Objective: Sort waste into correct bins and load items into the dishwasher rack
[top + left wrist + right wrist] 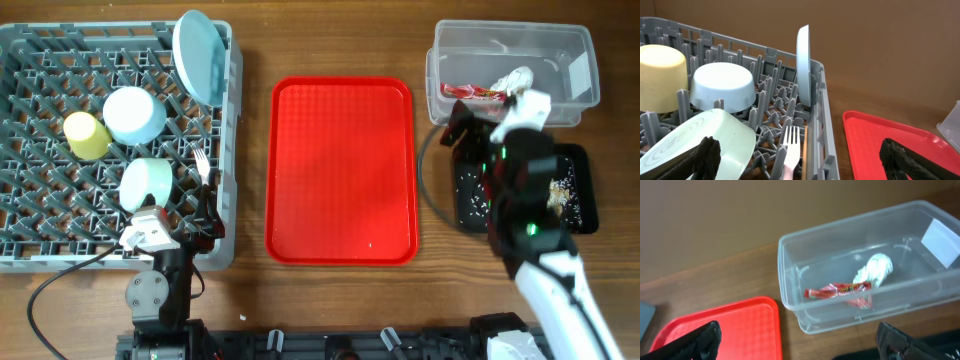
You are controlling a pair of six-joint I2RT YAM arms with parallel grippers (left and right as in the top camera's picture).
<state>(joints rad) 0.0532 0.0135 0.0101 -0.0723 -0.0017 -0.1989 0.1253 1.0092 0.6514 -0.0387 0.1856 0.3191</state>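
My left gripper (805,161) is spread wide and has hold of nothing. Its black fingers (706,156) sit at the lower corners of the wrist view, low over the near right edge of the grey dishwasher rack (821,120). Closest in, between them, the white fork (791,147) stands tines up among the pegs just inside the rack's wall, and neither finger touches it. Just beside the finger on the view's left is a pale bowl (715,132), tipped with its base toward me. Behind it a second bowl (722,90) rests mouth down, with the yellow cup (660,75) next to it. Farthest back, the plate (803,65) stands on edge, upright against the rack's right wall. My right gripper (800,342) is also wide open and empty. From overhead it hangs over the back end of the black tray (582,170), where the rice scraps (562,190) lie scattered. Just beyond my fingertips is the clear tub (790,265). The red wrapper (837,290) lies on its floor near the front wall, and the white napkin (875,270) is crumpled right behind it, touching it. The red tray (341,170) lies flat on the wooden table (250,150), between the rack and the two bins.
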